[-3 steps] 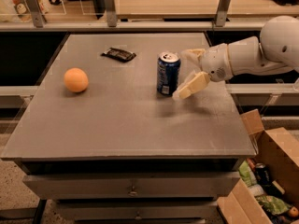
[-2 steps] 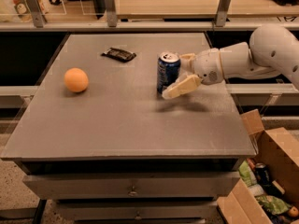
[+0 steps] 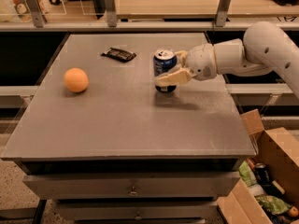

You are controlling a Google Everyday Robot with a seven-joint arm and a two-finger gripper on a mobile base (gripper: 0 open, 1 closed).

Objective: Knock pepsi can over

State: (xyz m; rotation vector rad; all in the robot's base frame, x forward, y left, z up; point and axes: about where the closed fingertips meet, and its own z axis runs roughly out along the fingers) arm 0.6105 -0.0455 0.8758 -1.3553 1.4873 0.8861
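Note:
The pepsi can (image 3: 163, 62), dark blue with a silver top, stands upright on the grey table (image 3: 117, 125) right of centre. My gripper (image 3: 169, 69) reaches in from the right on a white arm (image 3: 261, 50) and is closing. One cream finger (image 3: 172, 78) lies across the can's lower front. The other finger (image 3: 180, 55) is at the can's right rear side. The can sits between the two fingers.
An orange ball (image 3: 76, 80) lies on the table's left side. A flat dark wrapper (image 3: 118, 54) lies behind and left of the can. An open cardboard box (image 3: 275, 167) with clutter stands on the floor at the lower right. A railing (image 3: 140, 24) runs behind the table.
My gripper has moved left to the can, so that its front finger now crosses the can's front. The can still stands upright but has shifted slightly left and back.

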